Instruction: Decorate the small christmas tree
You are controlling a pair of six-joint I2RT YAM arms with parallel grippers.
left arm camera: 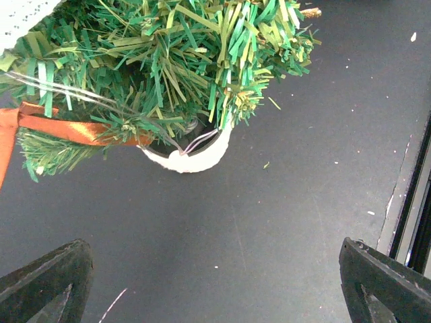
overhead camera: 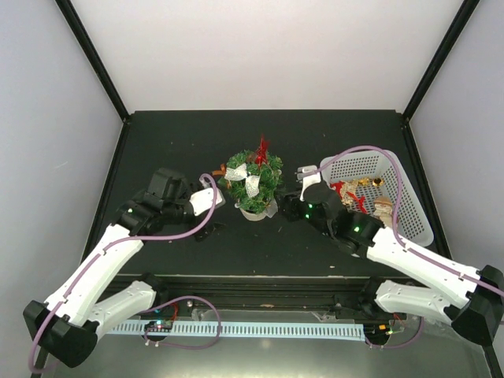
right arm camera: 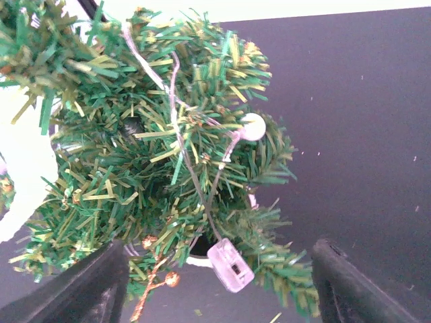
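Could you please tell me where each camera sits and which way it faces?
Top external: above and behind the bases, looking down at the table; left arm and right arm flank the small christmas tree.
Left wrist: on the left arm, facing the tree's pot; left pincer below.
Right wrist: on the right arm, facing the tree's branches; right pincer below.
Shared: all show the tree.

The right claw [right arm camera: 219,286] shows its two dark fingers [right arm camera: 74,289] standing wide apart, with nothing clamped. Ahead of them and to the left, the small christmas tree [right arm camera: 135,168], a bushy dark-green artificial fir, fills the view. A thin pale wire [right arm camera: 176,114] runs down through its needles, past a small round white bulb [right arm camera: 252,126], to a clear plastic box [right arm camera: 230,266] seen between the fingers. A gold-beaded sprig [right arm camera: 158,269] hangs beside the view's left finger. White fabric [right arm camera: 23,168] sits far left. Bare black counter [right arm camera: 357,134] lies ahead to the right.
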